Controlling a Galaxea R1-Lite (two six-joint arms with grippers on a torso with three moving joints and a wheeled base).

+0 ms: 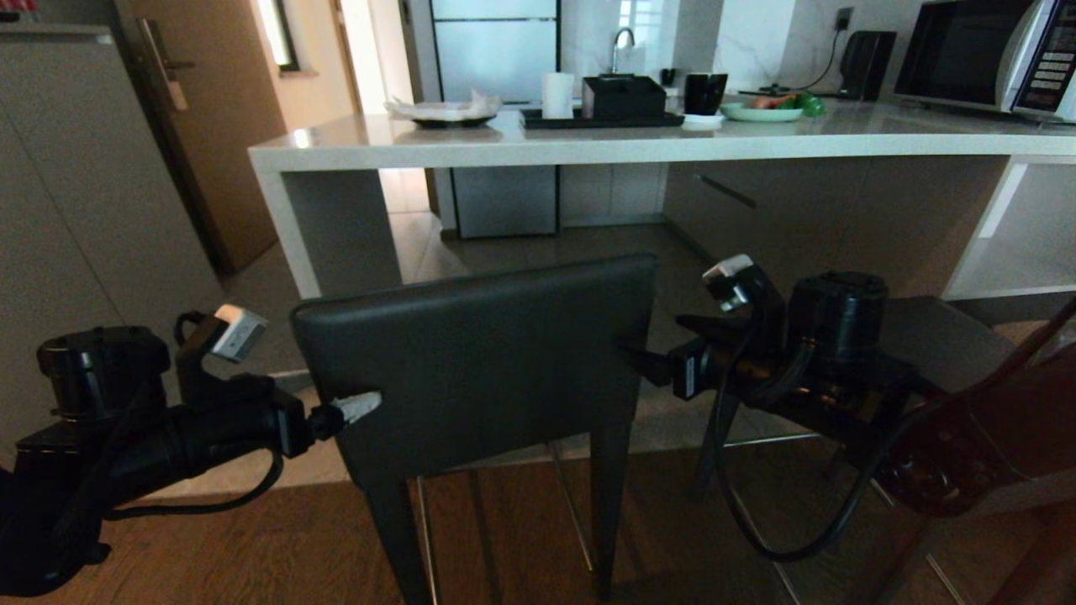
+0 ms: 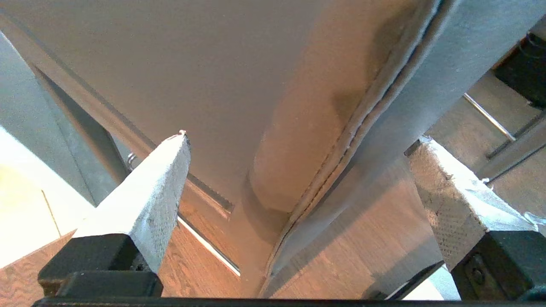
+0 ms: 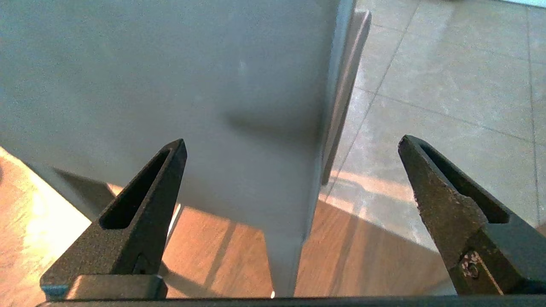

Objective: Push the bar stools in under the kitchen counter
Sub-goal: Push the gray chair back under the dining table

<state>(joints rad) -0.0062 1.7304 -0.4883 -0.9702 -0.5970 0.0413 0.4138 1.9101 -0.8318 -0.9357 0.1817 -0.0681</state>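
Both sets of fingers are spread wide and hold nothing. The left gripper (image 1: 357, 407) sits at the left edge of the near stool's (image 1: 479, 361) backrest, its pale taped fingers (image 2: 145, 200) straddling the padded edge seam. The right gripper (image 1: 647, 363) sits at the backrest's right edge, its dark fingers (image 3: 140, 221) either side of that edge and the leg below.

The stool stands on wood floor, well short of the counter (image 1: 639, 144), its back facing the robot. A second stool (image 1: 958, 336) is to the right, mostly hidden behind the right arm.

The stool looks stiff and fairly heavy, with soft padding and smooth leather that fingers may slide on. Being tall on slim legs, it could tip if pushed high, so an even push from both sides of the backrest seems safest.

Only the head view shows the counter and a tray, cups and plates on top. Only the wrist views show how each pair of fingers brackets the backrest's edges.
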